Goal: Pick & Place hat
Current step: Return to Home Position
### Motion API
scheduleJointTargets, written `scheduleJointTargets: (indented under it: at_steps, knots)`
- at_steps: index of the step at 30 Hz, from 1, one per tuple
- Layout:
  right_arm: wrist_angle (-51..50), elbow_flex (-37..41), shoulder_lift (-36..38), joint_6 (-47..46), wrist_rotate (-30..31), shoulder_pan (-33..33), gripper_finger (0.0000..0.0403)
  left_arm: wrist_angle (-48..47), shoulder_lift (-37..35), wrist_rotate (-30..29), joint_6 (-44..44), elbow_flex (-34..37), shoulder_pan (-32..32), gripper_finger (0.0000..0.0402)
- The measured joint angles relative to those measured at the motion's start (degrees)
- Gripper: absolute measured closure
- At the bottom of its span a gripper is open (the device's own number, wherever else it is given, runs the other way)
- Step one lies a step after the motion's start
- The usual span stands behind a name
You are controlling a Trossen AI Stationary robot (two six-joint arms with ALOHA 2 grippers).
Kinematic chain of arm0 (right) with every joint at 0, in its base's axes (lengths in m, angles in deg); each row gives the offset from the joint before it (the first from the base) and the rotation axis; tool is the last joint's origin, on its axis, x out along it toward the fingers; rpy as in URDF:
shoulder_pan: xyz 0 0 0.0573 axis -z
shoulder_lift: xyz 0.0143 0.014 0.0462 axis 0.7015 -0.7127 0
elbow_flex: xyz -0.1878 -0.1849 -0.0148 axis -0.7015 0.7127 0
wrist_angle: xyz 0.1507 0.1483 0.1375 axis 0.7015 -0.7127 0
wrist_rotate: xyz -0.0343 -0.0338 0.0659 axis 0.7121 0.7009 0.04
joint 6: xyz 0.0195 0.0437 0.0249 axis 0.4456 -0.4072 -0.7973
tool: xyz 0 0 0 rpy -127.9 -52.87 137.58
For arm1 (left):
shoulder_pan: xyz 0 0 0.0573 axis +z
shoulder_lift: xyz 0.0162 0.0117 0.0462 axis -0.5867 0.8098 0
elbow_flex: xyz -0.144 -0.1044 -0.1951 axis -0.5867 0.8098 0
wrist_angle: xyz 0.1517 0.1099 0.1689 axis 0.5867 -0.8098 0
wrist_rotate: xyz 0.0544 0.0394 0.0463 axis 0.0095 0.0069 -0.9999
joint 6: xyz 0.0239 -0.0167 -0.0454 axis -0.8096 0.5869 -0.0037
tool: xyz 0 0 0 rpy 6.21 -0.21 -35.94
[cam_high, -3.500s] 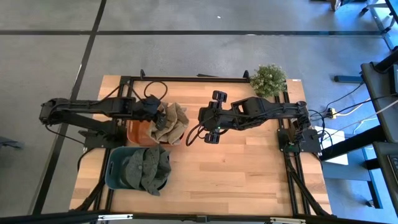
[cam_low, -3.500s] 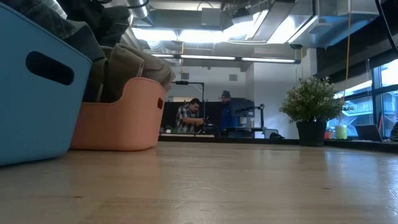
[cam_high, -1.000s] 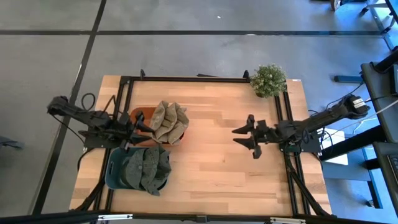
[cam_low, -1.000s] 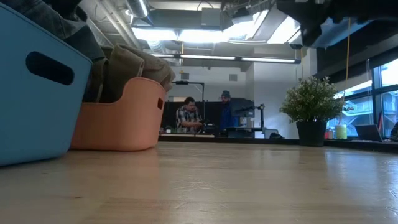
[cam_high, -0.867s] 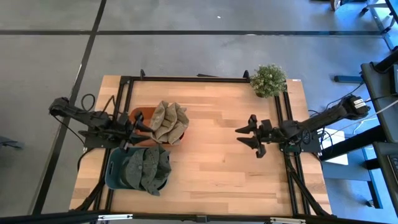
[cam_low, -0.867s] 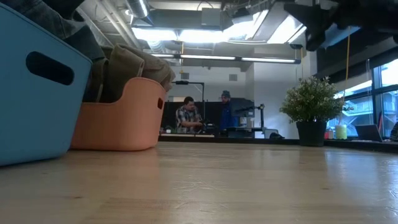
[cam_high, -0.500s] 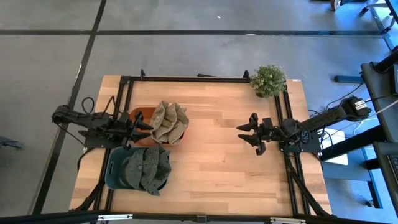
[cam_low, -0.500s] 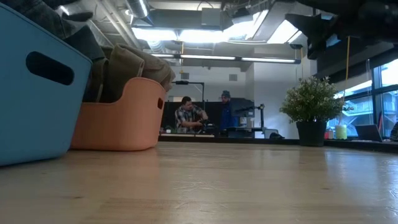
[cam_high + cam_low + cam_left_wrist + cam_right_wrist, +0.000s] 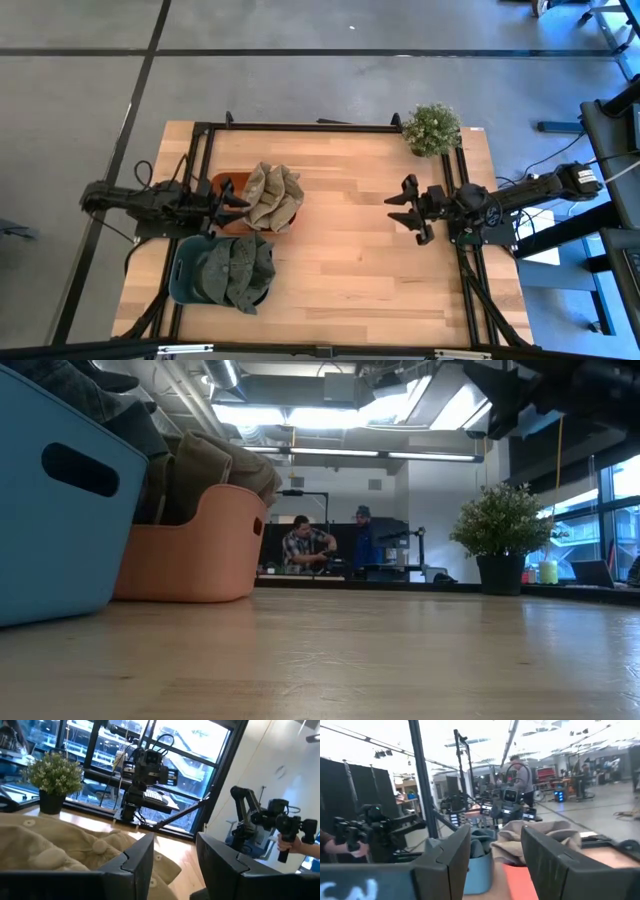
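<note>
A heap of tan hats (image 9: 272, 195) fills the orange basket (image 9: 214, 181) at the table's left. Just nearer the front edge, dark green hats (image 9: 235, 270) lie piled in a blue bin (image 9: 183, 278). My left gripper (image 9: 232, 200) hangs open beside the orange basket's left side, pointing at the tan hats (image 9: 55, 845), with nothing between its fingers. My right gripper (image 9: 402, 208) hovers open over the table's right part, facing the baskets (image 9: 520, 885) from afar.
A potted plant (image 9: 432, 128) stands at the far right corner. Bare wood lies between the baskets and my right gripper. Black frame rails run along the table's left, right and far edges. People work in the room beyond the table (image 9: 305, 550).
My left arm has risen slightly and its gripper has swung a little toward the orange basket. My right gripper has drawn back toward the table's right edge and tipped upward. The left one has opened, the right one stays open; the hats have not moved.
</note>
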Motion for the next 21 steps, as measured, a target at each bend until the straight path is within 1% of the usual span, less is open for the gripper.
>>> scheduleJointTargets:
  at_steps: [2,4,8,11,14,18,21]
  knots:
    - [0.38,0.48,0.09,1.4,-0.39,0.74,0.0226,-0.07,0.0,0.2,-0.86,0.0,1.08,0.0258]
    - [3.08,2.47,0.1,2.15,-1.29,1.34,0.0226,-0.15,0.0,-0.46,-1.28,0.0,1.97,0.0258]
    - [14.73,8.61,0.74,0.07,-1.99,1.89,0.0226,-0.13,0.0,-1.78,-0.93,0.0,2.95,0.0258]
    - [12.59,8.02,2.21,0.22,-1.97,1.86,0.0226,-0.22,0.01,-1.84,-1.32,0.0,3.17,0.0258]
    - [9.9,8.61,3.16,0.1,-1.36,1.86,0.0226,-0.59,0.05,-1.92,-4.7,0.0,3.17,0.0258]
    - [2.81,8.57,5.59,-0.37,4.39,1.86,0.0226,-0.6,0.52,-2.09,-8.75,0.0,3.17,0.0258]
    - [-2.37,8.57,8.71,-0.35,8.45,1.86,0.0226,-0.58,0.52,-1.9,-9.03,0.0,3.14,0.0258]
